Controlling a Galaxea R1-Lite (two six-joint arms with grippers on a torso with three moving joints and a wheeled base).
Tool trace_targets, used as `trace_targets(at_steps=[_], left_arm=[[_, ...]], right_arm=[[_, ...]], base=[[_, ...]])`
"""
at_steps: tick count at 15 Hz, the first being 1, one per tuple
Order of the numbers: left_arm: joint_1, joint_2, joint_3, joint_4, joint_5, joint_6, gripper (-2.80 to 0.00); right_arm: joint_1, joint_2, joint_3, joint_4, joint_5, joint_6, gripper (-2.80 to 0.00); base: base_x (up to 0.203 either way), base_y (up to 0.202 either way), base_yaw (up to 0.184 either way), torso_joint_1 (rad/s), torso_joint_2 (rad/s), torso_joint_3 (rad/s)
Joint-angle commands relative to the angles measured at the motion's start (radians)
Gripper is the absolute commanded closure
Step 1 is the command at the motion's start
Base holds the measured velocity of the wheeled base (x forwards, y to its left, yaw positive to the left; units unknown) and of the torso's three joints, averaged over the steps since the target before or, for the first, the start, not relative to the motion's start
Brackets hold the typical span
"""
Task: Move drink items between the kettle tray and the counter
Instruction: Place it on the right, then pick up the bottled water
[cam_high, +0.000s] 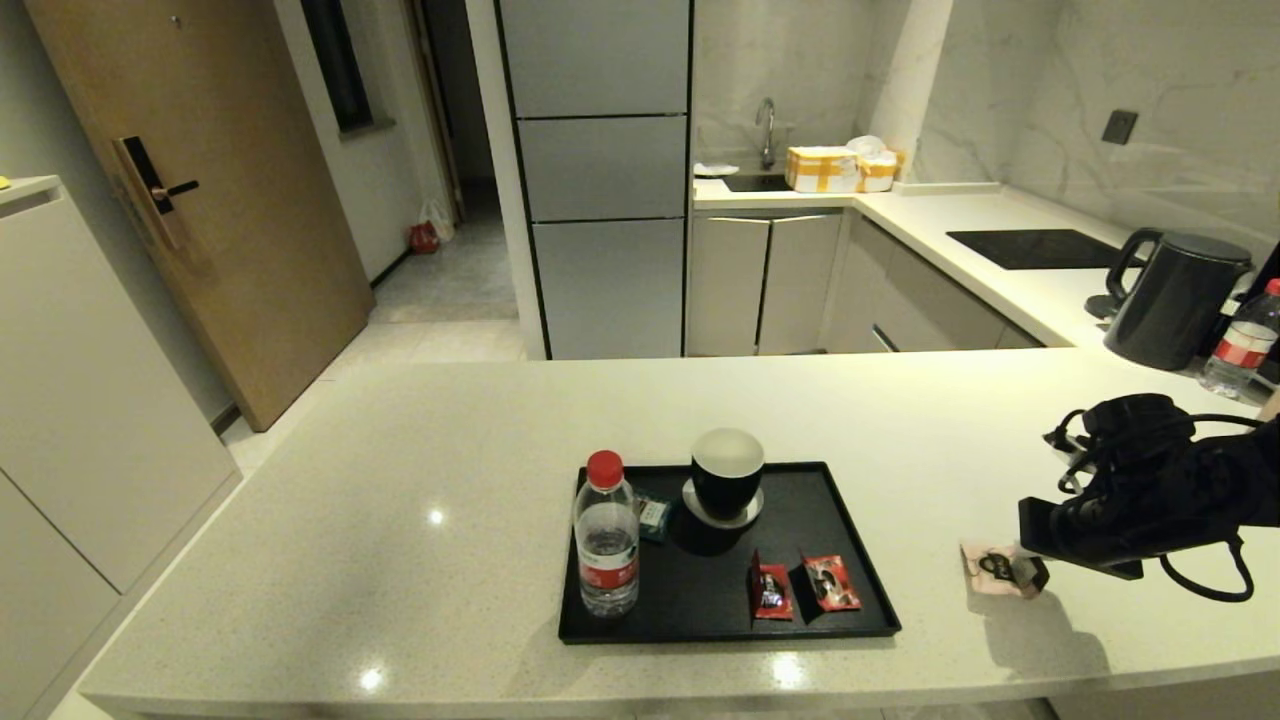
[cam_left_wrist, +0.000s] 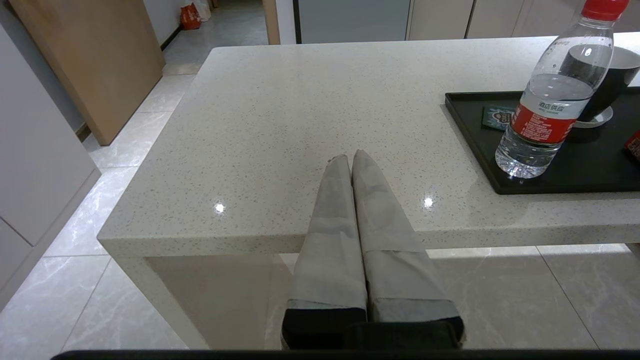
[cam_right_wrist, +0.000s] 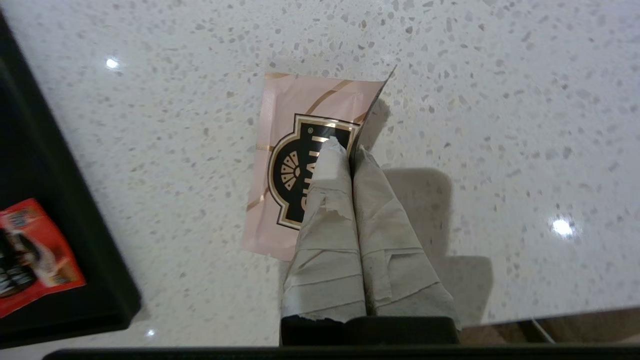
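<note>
— Where is the right gripper (cam_right_wrist: 350, 150) and how do its jaws stand?

— Out over the counter to the right of the tray, jaws pressed together and pinching one edge of the pale pink-beige paper sachet with the black logo (cam_right_wrist: 300, 160). That edge is lifted between the taped fingers (cam_right_wrist: 325, 220); the rest of the sachet lies on or just above the stone. In the head view it shows as a small packet (cam_high: 990, 570) under the dark gripper (cam_high: 1035, 572).

— And the left gripper (cam_left_wrist: 348, 158)?

— Parked near the counter's front left edge, its jaws together, holding nothing.

— What is the surface?

— A broad off-white speckled stone counter (cam_high: 400, 470), glossy, in a kitchen with a wooden door (cam_high: 200, 200), grey cabinet fronts (cam_high: 600, 180) and a sink (cam_high: 755, 182) at the back.

— What does the tray hold?

— The flat black rectangular tray with a low rim (cam_high: 600, 628) carries the small clear plastic water bottle with red cap and red label (cam_high: 606, 535), upright at its left end, a black cup with a white inside (cam_high: 727, 475) on a saucer, and two small red sachets (cam_high: 805, 585). A black kettle (cam_high: 1175, 298) stands well apart, far right.
</note>
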Motion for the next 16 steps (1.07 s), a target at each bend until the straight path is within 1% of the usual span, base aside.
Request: trace_targets(at_steps=[1,2,3,8,9,11,13,16], left_arm=[[0.0,-0.002,0.0,0.0,0.001,0.0,0.0],[0.0,-0.002,0.0,0.0,0.001,0.0,0.0],[0.0,-0.002,0.0,0.0,0.001,0.0,0.0],[0.0,-0.002,0.0,0.0,0.001,0.0,0.0],[0.0,-0.002,0.0,0.0,0.002,0.0,0.0],[0.0,-0.002,0.0,0.0,0.001,0.0,0.0],[0.0,-0.002,0.0,0.0,0.002,0.0,0.0],[0.0,-0.002,0.0,0.0,0.001,0.0,0.0]], right_arm=[[0.014,0.061,-0.004,-0.022,0.001,-0.006,0.0],[0.022,0.072,-0.003,-0.041,-0.002,-0.005,-2.8],[0.026,0.073,0.0,-0.058,-0.002,0.005,-2.8],[0.029,0.018,0.026,-0.048,-0.002,0.002,-2.8],[0.029,-0.017,0.039,-0.045,-0.001,0.001,-2.8],[0.029,-0.151,0.074,-0.02,0.002,-0.001,-2.8],[0.029,-0.286,0.103,0.041,0.01,-0.002,-2.8],[0.037,-0.526,0.122,0.199,0.03,0.001,-2.8]], base=[[0.0,0.0,0.0,0.0,0.0,0.0],[0.0,0.0,0.0,0.0,0.0,0.0],[0.0,0.0,0.0,0.0,0.0,0.0],[0.0,0.0,0.0,0.0,0.0,0.0],[0.0,0.0,0.0,0.0,0.0,0.0],[0.0,0.0,0.0,0.0,0.0,0.0],[0.0,0.0,0.0,0.0,0.0,0.0],[0.0,0.0,0.0,0.0,0.0,0.0]])
